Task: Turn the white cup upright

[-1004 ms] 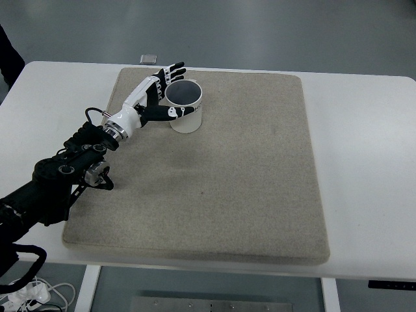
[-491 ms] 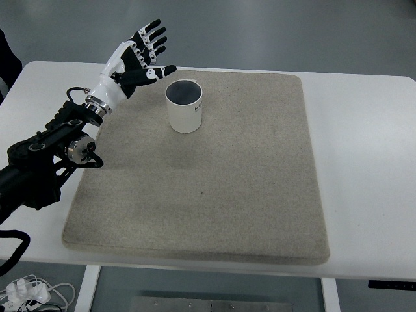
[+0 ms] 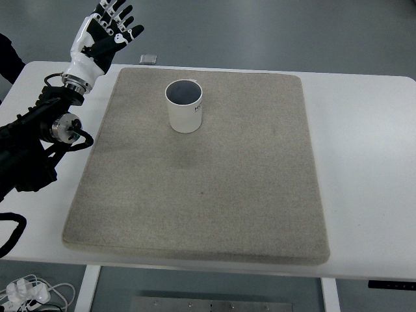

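Observation:
A white cup (image 3: 184, 106) stands upright on the beige mat (image 3: 208, 188), its dark open mouth facing up, near the mat's far left part. My left hand (image 3: 104, 31) is raised at the upper left, well away from the cup, its black and white fingers spread and holding nothing. Its dark arm (image 3: 39, 140) comes in from the left edge over the table. No right arm shows.
The mat lies on a white table (image 3: 364, 130). A small grey square object (image 3: 149, 59) shows just beyond the table's far edge. White cables (image 3: 26, 292) lie on the floor at the lower left. A dark shape (image 3: 8, 55) shows at the left edge.
My left hand drew back from the cup, up and to the left, fingers spreading. The cup stays upright in the same spot.

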Controlling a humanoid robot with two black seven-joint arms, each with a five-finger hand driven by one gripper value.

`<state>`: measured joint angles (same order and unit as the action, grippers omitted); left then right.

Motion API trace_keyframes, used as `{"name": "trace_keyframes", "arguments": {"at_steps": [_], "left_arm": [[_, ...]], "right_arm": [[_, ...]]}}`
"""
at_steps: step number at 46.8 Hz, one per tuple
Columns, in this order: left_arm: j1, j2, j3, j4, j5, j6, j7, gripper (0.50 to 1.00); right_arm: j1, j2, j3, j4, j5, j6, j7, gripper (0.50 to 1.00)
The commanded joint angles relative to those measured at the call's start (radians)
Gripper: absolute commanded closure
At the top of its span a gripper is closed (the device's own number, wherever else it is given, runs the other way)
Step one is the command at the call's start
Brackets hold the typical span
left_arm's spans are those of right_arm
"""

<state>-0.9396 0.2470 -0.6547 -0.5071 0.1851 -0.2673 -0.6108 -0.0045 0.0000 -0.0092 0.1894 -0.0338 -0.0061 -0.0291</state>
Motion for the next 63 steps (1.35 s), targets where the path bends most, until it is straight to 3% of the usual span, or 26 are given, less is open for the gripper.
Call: {"name": "trace_keyframes", "arguments": {"at_steps": [1, 10, 15, 21, 31, 42, 52, 63], "left_arm": [[-0.013, -0.006, 0.001, 0.030, -0.076, 0.008, 0.000, 0.504], [-0.039, -0.006, -0.002, 0.064, -0.226, -0.001, 0.000, 0.504], [-0.053, -0.006, 0.000, 0.068, -0.358, 0.003, 0.055, 0.504], [-0.062, -0.008, -0.002, 0.082, -0.434, 0.003, 0.141, 0.504], [-0.062, -0.041, -0.002, 0.120, -0.513, 0.007, 0.344, 0.501], [-0.051, -0.066, -0.055, 0.174, -0.533, -0.052, 0.482, 0.501], [-0.033, -0.086, -0.115, 0.213, -0.536, -0.136, 0.510, 0.501], [-0.030, -0.113, -0.128, 0.243, -0.538, -0.145, 0.510, 0.501]], "right_arm": [[0.000, 0.000, 0.000, 0.001, 0.000, 0.000, 0.000, 0.548], [0.000, 0.000, 0.000, 0.001, 0.000, 0.000, 0.000, 0.548], [0.000, 0.000, 0.000, -0.001, 0.000, 0.000, 0.000, 0.548], [0.000, 0.000, 0.003, -0.001, 0.002, 0.002, 0.000, 0.548], [0.000, 0.000, 0.006, 0.001, 0.002, 0.006, 0.000, 0.548], [-0.005, 0.000, 0.005, 0.001, 0.002, 0.008, 0.000, 0.548], [-0.005, 0.000, 0.011, 0.001, 0.003, 0.009, 0.000, 0.548], [-0.005, 0.000, 0.011, 0.001, 0.005, 0.009, 0.001, 0.548]]}}
